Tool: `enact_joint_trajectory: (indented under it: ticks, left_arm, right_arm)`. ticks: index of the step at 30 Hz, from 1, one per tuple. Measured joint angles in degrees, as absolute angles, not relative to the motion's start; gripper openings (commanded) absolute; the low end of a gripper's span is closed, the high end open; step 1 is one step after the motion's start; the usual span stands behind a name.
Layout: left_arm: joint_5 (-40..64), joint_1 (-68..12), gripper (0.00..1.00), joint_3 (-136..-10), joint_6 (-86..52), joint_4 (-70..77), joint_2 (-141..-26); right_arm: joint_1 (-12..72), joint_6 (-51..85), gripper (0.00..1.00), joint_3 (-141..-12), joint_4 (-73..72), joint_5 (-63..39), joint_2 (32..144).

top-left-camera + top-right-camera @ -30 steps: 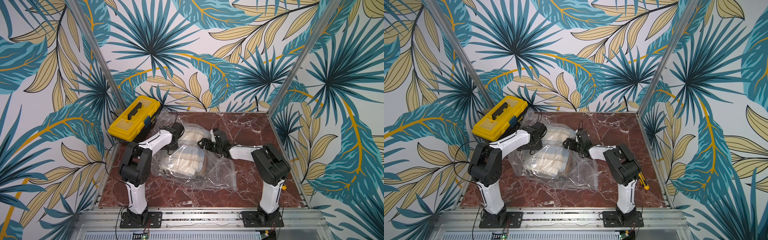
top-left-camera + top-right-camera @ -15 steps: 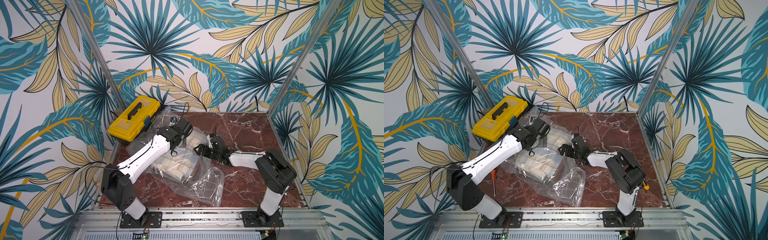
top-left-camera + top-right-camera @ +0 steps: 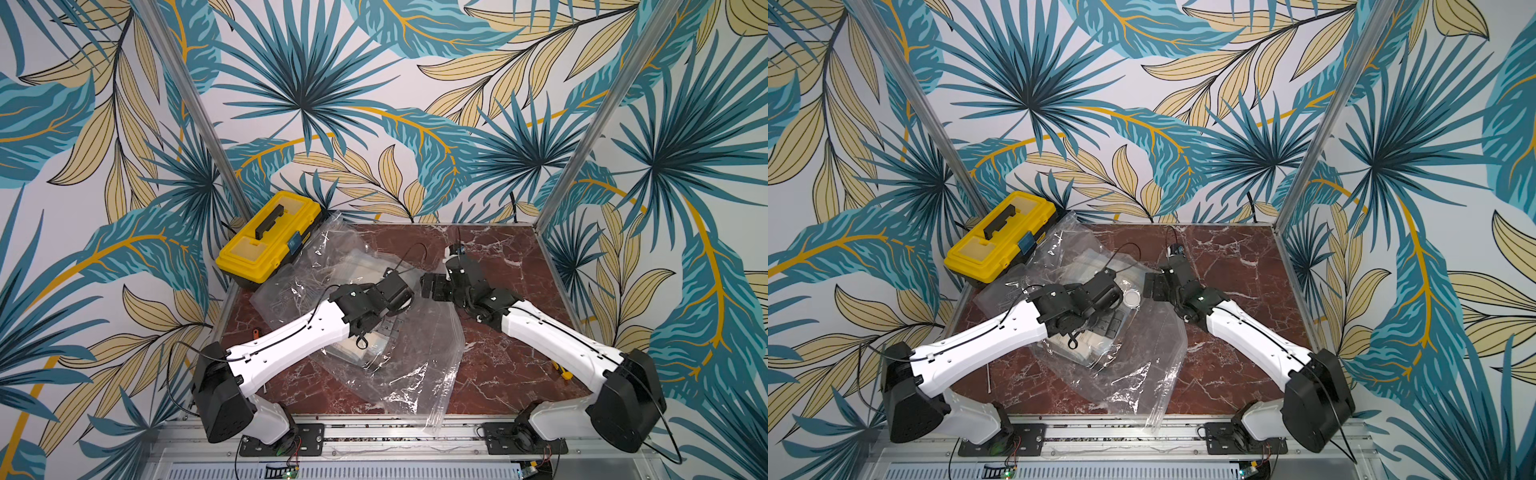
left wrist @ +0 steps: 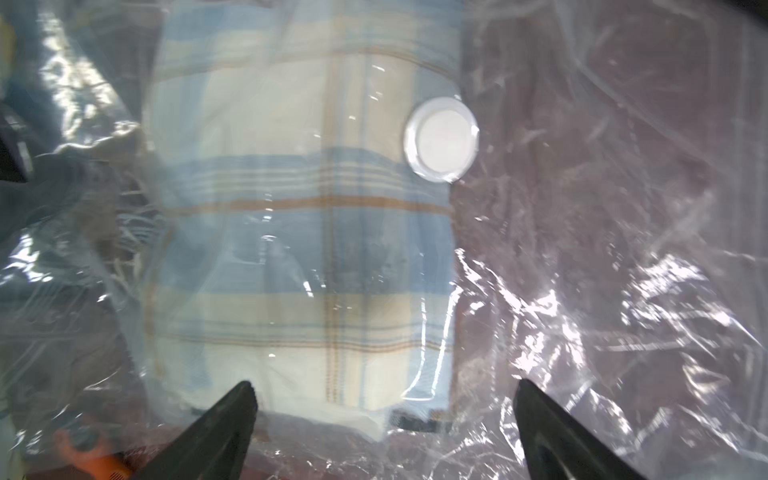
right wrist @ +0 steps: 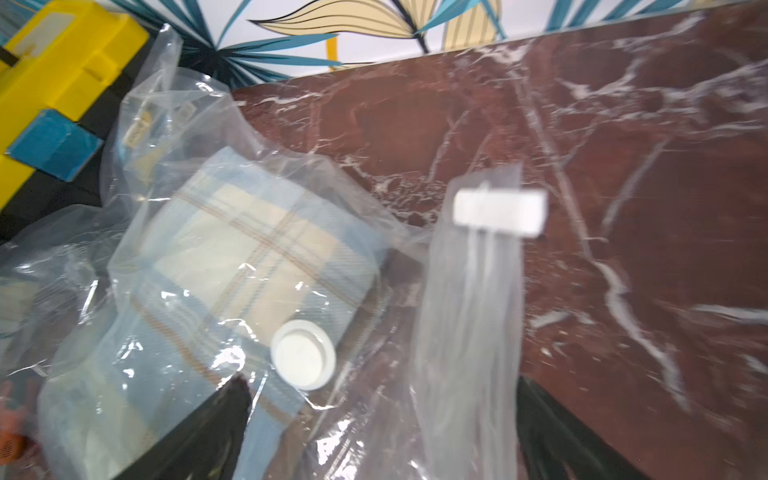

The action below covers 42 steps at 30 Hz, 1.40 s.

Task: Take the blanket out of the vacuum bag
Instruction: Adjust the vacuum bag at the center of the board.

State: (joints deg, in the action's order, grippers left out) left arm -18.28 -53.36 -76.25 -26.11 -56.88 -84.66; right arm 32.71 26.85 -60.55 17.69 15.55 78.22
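Observation:
The clear vacuum bag [image 3: 415,374] [image 3: 1142,374] lies crumpled across the red marble table, one corner hanging over the front rail. Inside it the folded blanket [image 4: 299,249] [image 5: 249,257], cream and blue plaid, shows through the plastic beside the bag's white round valve [image 4: 442,139] [image 5: 303,355] [image 3: 1133,298]. My left gripper [image 4: 383,386] [image 3: 399,291] hovers open over the bag at the blanket's end. Facing it, my right gripper [image 5: 380,386] [image 3: 432,286] is open too. A loose strip of the bag with a white slider clip [image 5: 498,212] runs between its fingers, unclamped.
A yellow toolbox [image 3: 270,241] [image 3: 1000,241] stands at the back left corner, touching the bag. An orange-handled tool [image 4: 95,453] lies by the table's left edge. A small yellow item [image 3: 561,370] sits near the right edge. Metal frame posts rise at both back corners.
Both arms have risen and stretched out toward the table's middle. The bag has slid toward the front, and its corner now hangs over the front rail.

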Motion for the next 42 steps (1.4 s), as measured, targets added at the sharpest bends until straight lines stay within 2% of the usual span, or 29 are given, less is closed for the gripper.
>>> enact_joint_trajectory:
  ticks: [3, 9, 21, 28, 39, 41, 42]
  left_arm:
    - [-15.42, -56.47, 0.97, -74.96, -24.56, -53.52, -85.12]
    - [-11.29, -61.04, 0.97, -76.71, -22.37, -47.29, -88.49]
    - [-13.02, -71.61, 0.97, -94.37, -21.93, -48.10, -110.19]
    - [-15.09, -75.33, 0.97, -97.62, -22.41, -50.63, -114.17]
    - [-21.04, -75.53, 0.97, -100.90, -22.39, -51.64, -121.56]
    - [-22.31, -75.53, 0.95, -102.26, -22.33, -51.94, -123.81]
    - [-22.98, -75.55, 0.90, -102.67, -22.33, -51.96, -124.79]
  right_arm:
    - [29.08, 25.85, 0.99, -58.24, 20.38, 17.87, 75.48]
    - [16.34, 25.12, 0.99, -48.80, 24.14, 17.93, 70.94]
    - [-2.81, 24.21, 0.99, -45.60, 24.18, 9.08, 70.19]
    - [-7.18, 23.29, 0.99, -43.03, 22.94, 4.67, 70.26]
    - [-13.26, 22.46, 0.99, -39.94, 22.00, -1.08, 70.06]
    - [-13.58, 22.44, 1.00, -39.88, 21.78, -2.04, 70.06]
    - [-13.67, 22.44, 0.99, -39.86, 21.58, -2.42, 70.06]
